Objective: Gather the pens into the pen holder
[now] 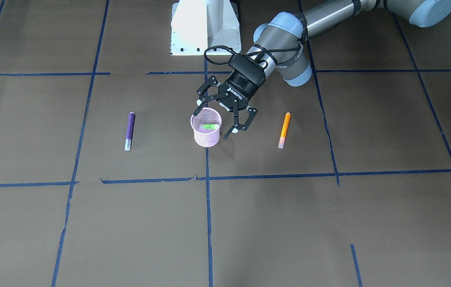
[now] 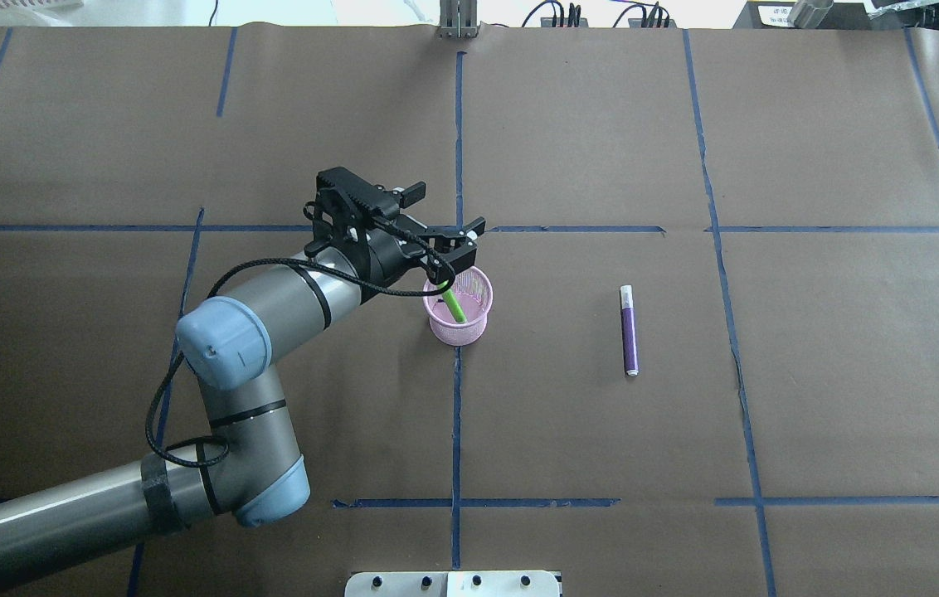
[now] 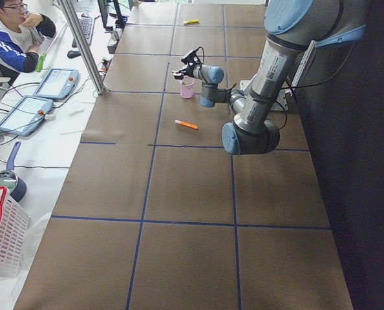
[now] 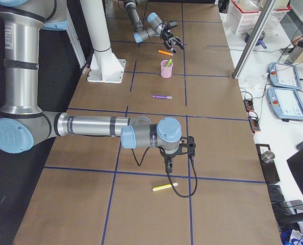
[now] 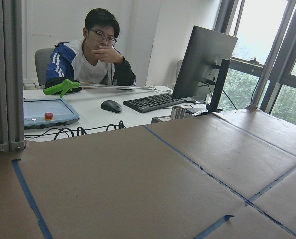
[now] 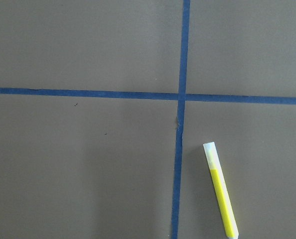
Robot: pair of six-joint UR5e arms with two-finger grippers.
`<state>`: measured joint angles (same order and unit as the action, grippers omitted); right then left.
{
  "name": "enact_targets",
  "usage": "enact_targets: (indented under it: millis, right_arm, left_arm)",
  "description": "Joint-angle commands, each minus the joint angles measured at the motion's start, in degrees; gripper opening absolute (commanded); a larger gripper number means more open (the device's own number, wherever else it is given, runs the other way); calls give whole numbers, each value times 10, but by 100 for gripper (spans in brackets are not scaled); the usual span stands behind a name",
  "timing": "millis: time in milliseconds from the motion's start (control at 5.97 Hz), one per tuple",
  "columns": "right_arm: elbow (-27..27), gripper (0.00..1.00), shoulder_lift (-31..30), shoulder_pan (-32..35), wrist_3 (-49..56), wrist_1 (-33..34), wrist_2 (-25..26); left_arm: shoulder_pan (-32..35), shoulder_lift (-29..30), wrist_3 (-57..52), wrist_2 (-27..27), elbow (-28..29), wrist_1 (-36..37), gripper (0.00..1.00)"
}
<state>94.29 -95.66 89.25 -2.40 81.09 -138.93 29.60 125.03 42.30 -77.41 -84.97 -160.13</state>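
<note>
Two jaws wide apart, nothing between them, on the left gripper. Hangs tilted just above the rim of the pen holder. Small, round, pink wire mesh with a solid rim, slightly tapered, upright on a blue tape line. Holds the green pen, leaning inside. Purple pen flat on the brown table, well to the robot's right of the cup, pale cap end away from the robot. Orange pen flat on the cup's other side, cap end likewise. Far off, right gripper pointing down near a yellow pen with a pale cap; jaws spread wide
</note>
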Motion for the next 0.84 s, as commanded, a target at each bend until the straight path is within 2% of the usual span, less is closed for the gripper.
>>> enact_targets:
  millis: [0,335,502,670]
  right_arm:
    - [-70,100,1,-4,84,-52,14]
    - [-97,100,8,-25,93,-59,16]
    - [-102,100,9,-35,93,-76,39]
    - [-163,100,18,-37,91,-134,51]
  left_arm:
    - [95,-3,38,-141,-18,93,100]
    - [144,-11,38,-230,-52,219,100]
    - [145,-18,38,-235,-69,255,100]
    - [150,-20,35,-236,-71,274,100]
